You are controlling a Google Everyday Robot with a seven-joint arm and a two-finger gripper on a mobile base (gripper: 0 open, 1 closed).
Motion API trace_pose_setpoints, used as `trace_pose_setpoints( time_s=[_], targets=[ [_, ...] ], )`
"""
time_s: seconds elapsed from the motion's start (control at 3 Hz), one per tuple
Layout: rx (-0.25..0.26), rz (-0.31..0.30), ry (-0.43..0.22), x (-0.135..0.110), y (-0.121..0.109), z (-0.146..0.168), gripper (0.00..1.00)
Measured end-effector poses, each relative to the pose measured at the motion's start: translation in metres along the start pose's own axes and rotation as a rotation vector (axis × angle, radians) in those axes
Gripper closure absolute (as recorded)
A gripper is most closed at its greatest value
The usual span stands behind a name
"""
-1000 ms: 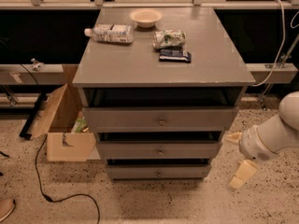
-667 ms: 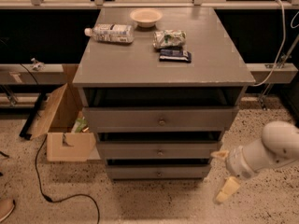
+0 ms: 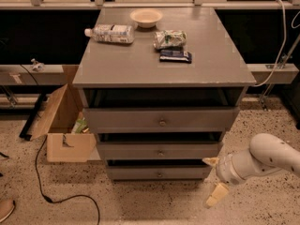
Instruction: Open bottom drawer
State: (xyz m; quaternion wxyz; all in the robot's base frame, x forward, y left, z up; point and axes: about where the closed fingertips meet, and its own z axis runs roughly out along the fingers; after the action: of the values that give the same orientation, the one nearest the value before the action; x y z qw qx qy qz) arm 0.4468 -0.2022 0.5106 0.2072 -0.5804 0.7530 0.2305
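The bottom drawer (image 3: 140,173) is the lowest grey front of the cabinet, with a small round knob (image 3: 159,175) at its centre. It sits pushed in under the middle drawer (image 3: 136,151) and the top drawer (image 3: 126,119). My gripper (image 3: 213,178) is low at the right, just beyond the bottom drawer's right end and touching nothing. Its two pale fingers are spread apart, one finger (image 3: 210,161) level with the top of the drawer, the other lower near the floor. It holds nothing.
On the cabinet top (image 3: 117,64) lie a bowl (image 3: 146,17), a plastic bottle (image 3: 110,33), a snack bag (image 3: 169,39) and a dark packet (image 3: 175,56). An open cardboard box (image 3: 65,130) stands left of the cabinet. A black cable (image 3: 42,182) runs over the speckled floor.
My arm has moved left and down, bringing the gripper from the cabinet's right side close to the bottom drawer's right end. The drawers have not moved.
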Motion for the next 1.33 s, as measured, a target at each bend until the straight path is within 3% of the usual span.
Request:
trace_pose_setpoints(
  time_s=[0.33, 1.0, 1.33],
  targets=[
    [-0.017, -0.020, -0.011, 0.023, -0.014, 0.029, 0.00],
    [0.002, -0.145, -0.069, 0.086, -0.052, 0.119, 0.00],
    [0.002, -0.145, -0.069, 0.087, -0.052, 0.119, 0.00]
  ],
)
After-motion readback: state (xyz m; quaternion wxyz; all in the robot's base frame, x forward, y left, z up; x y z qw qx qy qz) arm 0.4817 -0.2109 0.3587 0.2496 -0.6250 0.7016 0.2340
